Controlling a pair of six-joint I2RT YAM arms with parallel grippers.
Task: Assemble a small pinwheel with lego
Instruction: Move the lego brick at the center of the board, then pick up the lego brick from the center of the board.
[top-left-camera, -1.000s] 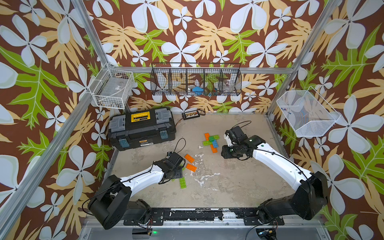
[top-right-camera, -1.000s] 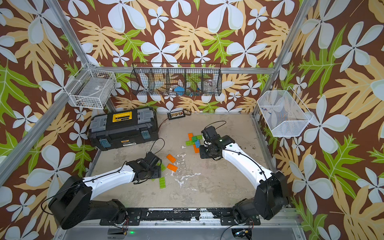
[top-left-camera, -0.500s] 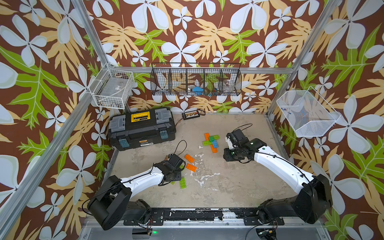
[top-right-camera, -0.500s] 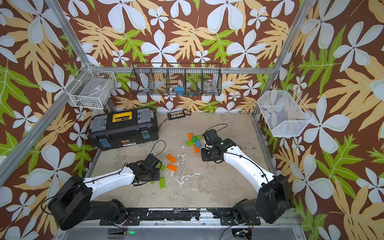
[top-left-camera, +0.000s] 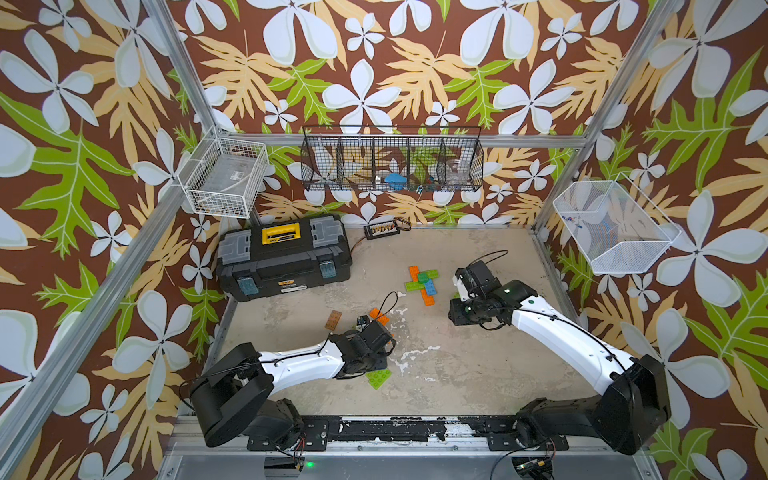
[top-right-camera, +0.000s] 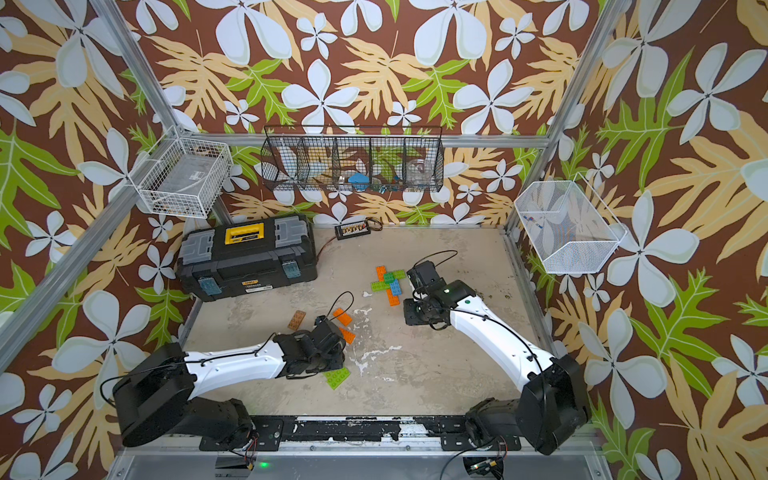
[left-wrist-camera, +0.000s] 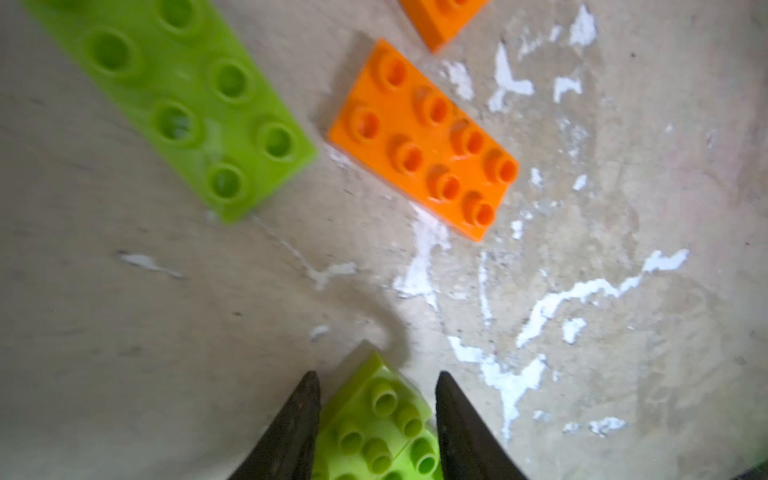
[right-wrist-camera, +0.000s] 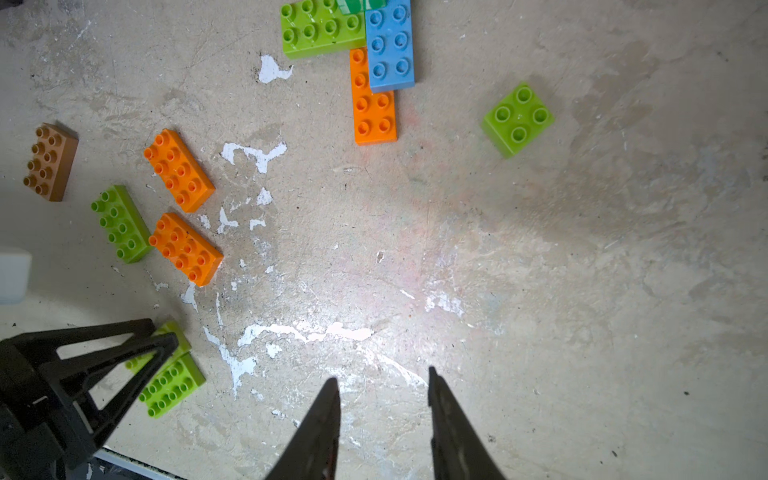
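L gripper (left-wrist-camera: 376, 376) now clamps brick (left-wrist-camera: 382, 419), floor (left-wrist-camera: 623, 291) open

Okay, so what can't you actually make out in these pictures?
Lime green studded plastic brick held in the left gripper: cut off by the left wrist picture's edge; one brick or two, unclear.
Right gripper: hidden beneath its own wrist in both top views.
Black wire wall basket: contents too small behind the mesh in both top views.

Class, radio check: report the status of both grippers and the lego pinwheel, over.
Left gripper shut on lime green brick. Right gripper open, empty. Partial pinwheel lies flat, untouched. Loose orange brick close by left gripper.
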